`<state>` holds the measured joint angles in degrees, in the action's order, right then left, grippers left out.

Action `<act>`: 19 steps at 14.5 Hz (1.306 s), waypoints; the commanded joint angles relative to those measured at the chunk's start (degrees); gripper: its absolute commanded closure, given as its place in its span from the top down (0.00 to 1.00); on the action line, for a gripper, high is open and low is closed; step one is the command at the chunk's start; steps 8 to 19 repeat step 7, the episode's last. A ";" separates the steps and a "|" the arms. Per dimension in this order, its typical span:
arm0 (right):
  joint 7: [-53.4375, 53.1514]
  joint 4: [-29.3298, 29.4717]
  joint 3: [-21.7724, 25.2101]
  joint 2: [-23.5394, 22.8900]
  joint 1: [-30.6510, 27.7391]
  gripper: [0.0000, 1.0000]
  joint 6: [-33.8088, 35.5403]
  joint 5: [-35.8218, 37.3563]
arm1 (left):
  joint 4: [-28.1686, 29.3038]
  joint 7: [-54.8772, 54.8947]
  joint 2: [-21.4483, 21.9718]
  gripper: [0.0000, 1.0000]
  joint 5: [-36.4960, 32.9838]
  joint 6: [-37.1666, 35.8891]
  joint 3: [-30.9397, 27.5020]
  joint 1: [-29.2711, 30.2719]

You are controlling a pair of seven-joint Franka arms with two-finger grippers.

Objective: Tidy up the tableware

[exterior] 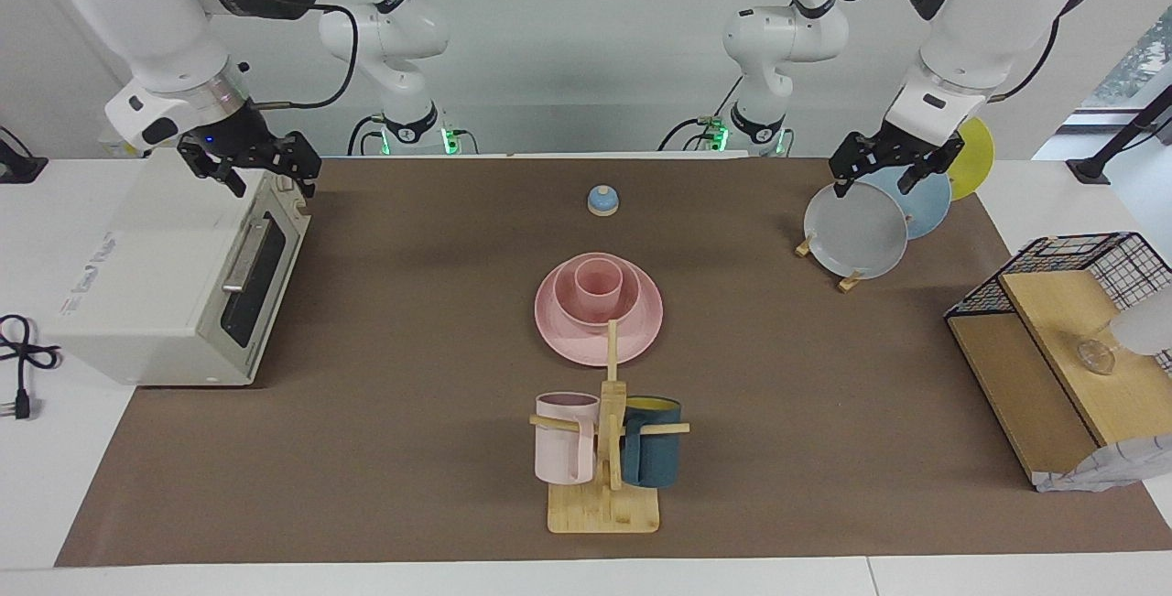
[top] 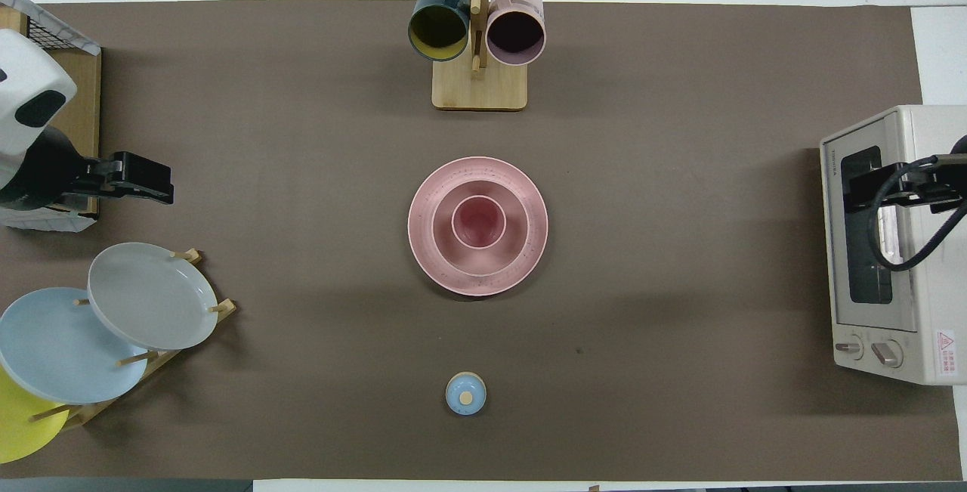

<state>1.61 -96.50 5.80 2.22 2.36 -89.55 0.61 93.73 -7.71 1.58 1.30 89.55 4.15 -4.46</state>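
Observation:
The pink plate [exterior: 558, 335] lies at the middle of the table. The pink bowl [exterior: 566, 303] sits on it, and the pink cup [exterior: 598, 289] stands upright inside the bowl. The overhead view shows the same stack: plate [top: 423, 197], bowl [top: 442, 239], cup [top: 478, 221]. My left gripper [exterior: 874, 189] is open and empty, up in the air over the plate rack at the left arm's end; it also shows in the overhead view [top: 132, 178]. My right gripper [exterior: 273, 186] is open and empty over the toaster oven, and shows in the overhead view [top: 876, 190].
A wooden mug tree [exterior: 604, 504] with a pale pink mug [exterior: 563, 440] and a dark teal mug [exterior: 652, 454] stands farther from the robots than the stack. A small blue bell [exterior: 603, 200] lies nearer. A rack holds grey [exterior: 856, 230], blue and yellow plates. A toaster oven [exterior: 174, 276] and a wire shelf [exterior: 1062, 340] stand at the table's ends.

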 commanded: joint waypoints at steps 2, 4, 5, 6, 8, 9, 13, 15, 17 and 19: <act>0.32 -0.44 -0.18 0.76 -0.60 1.00 0.69 -1.31 | -2.85 0.77 -1.50 1.00 -0.24 -1.93 -0.64 -0.28; 0.32 -0.44 -0.18 0.76 -0.60 1.00 0.69 -1.31 | -2.85 0.77 -1.41 1.00 -0.24 -2.10 -0.73 -0.28; 0.32 -0.44 -0.18 0.76 -0.60 1.00 0.70 -1.31 | -2.93 0.77 -1.49 1.00 -0.24 -2.10 -0.73 -0.28; 0.32 -0.44 -0.18 0.76 -0.60 1.00 0.70 -1.23 | -2.93 0.77 -1.41 1.00 -0.24 -2.01 -0.64 -0.28; 0.32 -0.44 -0.18 0.76 -0.60 1.00 0.70 -1.31 | -2.85 0.86 -1.41 1.00 -0.24 -1.93 -0.64 -0.28; 0.32 -0.44 -0.18 0.76 -0.60 1.00 0.70 -1.31 | -2.85 0.86 -1.41 1.00 -0.24 -1.93 -0.64 -0.28; 0.32 -0.44 -0.18 0.76 -0.60 1.00 0.70 -1.31 | -2.85 0.86 -1.41 1.00 -0.24 -1.93 -0.64 -0.28; 0.32 -0.44 -0.18 0.76 -0.60 1.00 0.70 -1.31 | -2.85 0.86 -1.41 1.00 -0.24 -1.93 -0.64 -0.28; 0.32 -0.44 -0.18 0.76 -0.60 1.00 0.70 -1.31 | -2.85 0.86 -1.41 1.00 -0.24 -1.93 -0.64 -0.28; 0.32 -0.44 -0.18 0.76 -0.60 1.00 0.70 -1.31 | -2.85 0.86 -1.41 1.00 -0.24 -1.93 -0.64 -0.28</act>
